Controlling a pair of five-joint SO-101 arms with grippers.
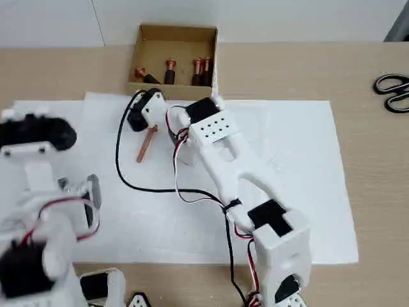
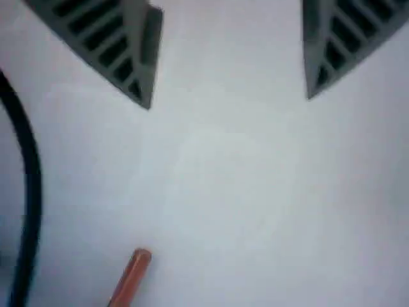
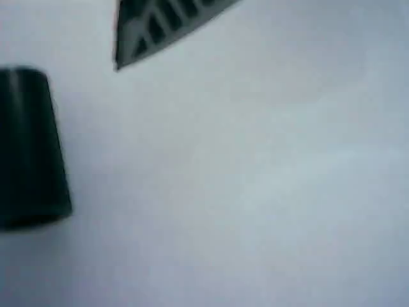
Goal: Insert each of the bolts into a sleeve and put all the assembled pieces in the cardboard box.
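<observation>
A copper bolt lies loose on the white sheet, a little in front of the cardboard box. Several bolts in black sleeves lie in the box. My right gripper hangs over the sheet just behind the loose bolt. It is open: one fingertip is bare, and a black sleeve stands beside it, untouched. My left gripper is open and empty above bare sheet, at the left. The bolt's end lies ahead of it.
The right arm's black cable loops across the sheet between the left gripper and the bolt, and crosses the left wrist view too. Scissors lie at the table's far right edge. The right arm spans the sheet's middle.
</observation>
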